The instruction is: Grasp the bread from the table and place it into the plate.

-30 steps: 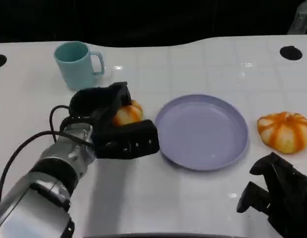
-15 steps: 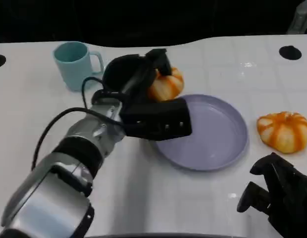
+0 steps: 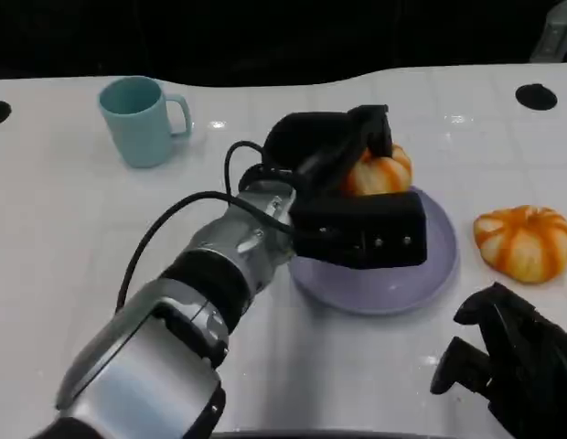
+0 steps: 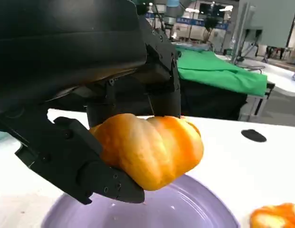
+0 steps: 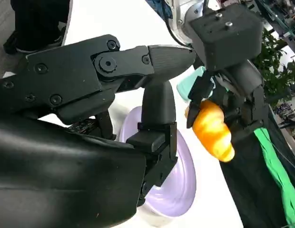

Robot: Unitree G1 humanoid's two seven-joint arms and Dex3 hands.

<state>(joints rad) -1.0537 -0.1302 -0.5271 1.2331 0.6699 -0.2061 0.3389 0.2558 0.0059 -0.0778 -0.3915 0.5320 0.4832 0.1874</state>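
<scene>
- The left hand is stretched forward on its silver forearm, raised off the desk, its fingers closed around a bread roll.
- The right hand sits low and near, fingers loosely curled, holding nothing.

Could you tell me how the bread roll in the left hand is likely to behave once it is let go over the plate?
The bread roll looks puffy and lobed, so it is probably light and soft. The left hand holds it clear above the purple plate, so it may bounce or rock slightly on landing. Its rounded shape might let it roll, though the plate's raised rim should likely stop it.
</scene>
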